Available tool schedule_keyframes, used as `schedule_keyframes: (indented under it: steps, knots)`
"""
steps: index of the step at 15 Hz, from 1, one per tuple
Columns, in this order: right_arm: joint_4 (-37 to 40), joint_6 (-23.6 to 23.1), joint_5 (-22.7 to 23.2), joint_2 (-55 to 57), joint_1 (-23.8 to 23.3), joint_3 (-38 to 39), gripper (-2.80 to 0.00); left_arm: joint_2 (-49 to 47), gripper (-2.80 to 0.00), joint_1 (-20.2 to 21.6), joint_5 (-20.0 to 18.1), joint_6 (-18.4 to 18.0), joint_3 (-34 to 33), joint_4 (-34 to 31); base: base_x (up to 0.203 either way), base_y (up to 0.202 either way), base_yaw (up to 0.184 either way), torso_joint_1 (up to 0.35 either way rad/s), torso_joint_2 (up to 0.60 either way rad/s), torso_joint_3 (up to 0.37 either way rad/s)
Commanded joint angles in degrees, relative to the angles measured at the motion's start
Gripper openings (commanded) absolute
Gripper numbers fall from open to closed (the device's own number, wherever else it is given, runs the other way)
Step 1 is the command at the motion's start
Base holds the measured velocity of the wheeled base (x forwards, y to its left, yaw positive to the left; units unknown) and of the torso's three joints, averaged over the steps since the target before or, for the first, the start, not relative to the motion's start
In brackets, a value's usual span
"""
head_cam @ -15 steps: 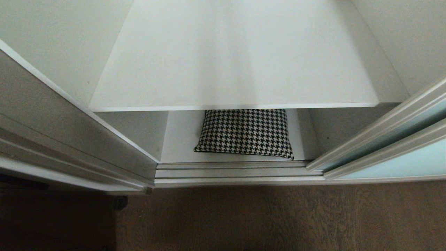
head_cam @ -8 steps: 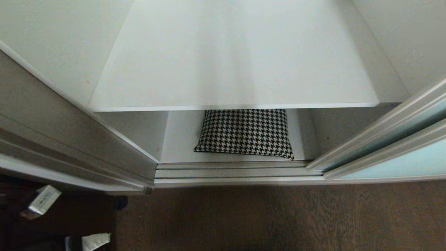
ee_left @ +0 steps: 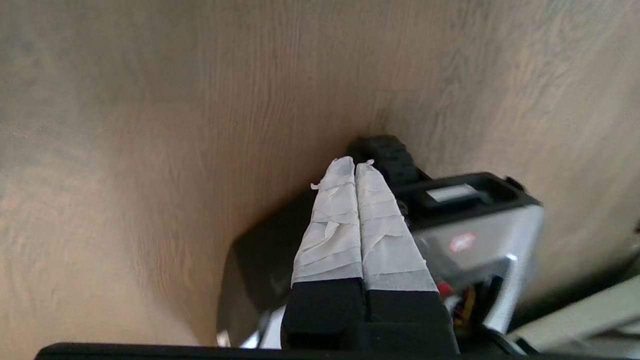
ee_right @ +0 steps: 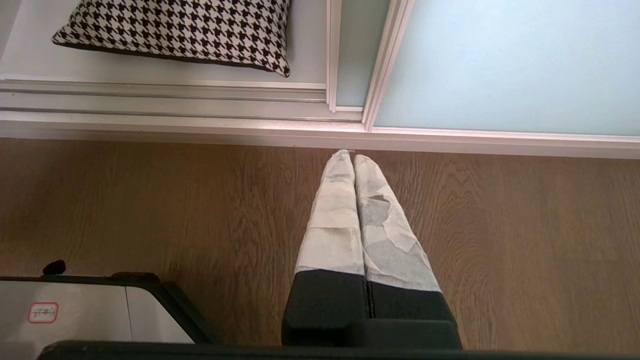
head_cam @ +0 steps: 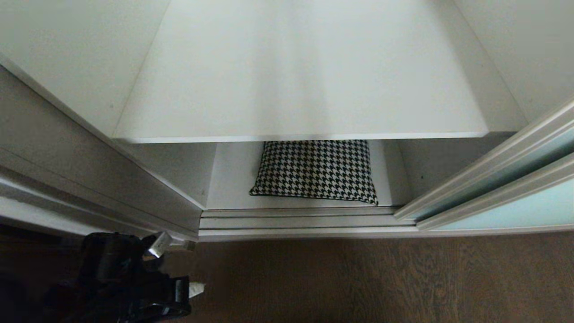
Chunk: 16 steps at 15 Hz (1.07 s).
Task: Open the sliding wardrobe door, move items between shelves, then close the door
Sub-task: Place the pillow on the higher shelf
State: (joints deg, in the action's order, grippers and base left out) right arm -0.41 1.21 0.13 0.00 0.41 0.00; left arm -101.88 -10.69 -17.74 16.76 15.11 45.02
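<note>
At the lower left of the head view, nearest to the camera, the black left arm [head_cam: 121, 278] stands over the brown wooden floor [head_cam: 358, 282], with a bit of white tape showing at its end; in the left wrist view the left gripper [ee_left: 354, 165] has its two taped fingers [ee_left: 335, 220] pressed together and they hold nothing, with the floor and a part of the robot base [ee_left: 475, 225] under them. In the right wrist view the right gripper [ee_right: 352, 156] is also fully closed and empty, and its fingertips point over the floor toward the bottom rail [ee_right: 165, 100] of the wardrobe. Farther, in the middle of the head view, this rail runs along the front of the open compartment. Just behind it, on the lower shelf [head_cam: 233, 179], lies the black-and-white houndstooth bundle [head_cam: 316, 172], flat, near the centre, with a dark underside along its front edge. Above it and nearer to the camera, the upper shelf [head_cam: 300, 80] fills the top centre of the frame. At the right edge of the frame the sliding wardrobe door [head_cam: 515, 211], pale aqua glass in a silvery-white frame, is pushed aside, so the compartment stands open. At the left edge is the off-white side post [head_cam: 67, 170]
</note>
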Motion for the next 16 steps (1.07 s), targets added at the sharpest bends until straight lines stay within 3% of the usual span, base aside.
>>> schedule_keyframes:
  steps: [1,4,6,9,16]
  knots:
    - [-0.02,0.02,0.02,-0.09,0.02,0.00,-2.80,-13.65,-2.80,-3.12,0.53,0.54,-2.25,16.09,0.000,0.000,0.000,0.000,0.00,0.000]
    - [-0.02,0.02,0.04,-0.09,0.02,0.00,-2.80,-23.02,-2.80,-4.51,1.27,3.37,-1.91,29.22,0.000,0.000,0.000,0.000,0.00,0.000]
    - [-0.02,0.02,-0.05,-0.09,0.02,0.00,-2.80,-24.63,-2.80,-4.63,2.44,4.02,2.87,29.77,0.000,0.000,0.000,0.000,0.00,0.000]
    - [-0.02,0.02,-0.02,-0.09,0.02,0.00,-2.80,-24.13,-2.80,-3.93,5.54,4.22,11.57,21.90,0.000,0.000,0.000,0.000,0.00,0.000]
    - [-0.02,0.02,0.04,-0.09,0.02,0.00,-2.80,-23.19,-2.80,-1.93,7.56,5.59,32.00,2.45,0.000,0.000,0.000,0.000,0.00,0.000]
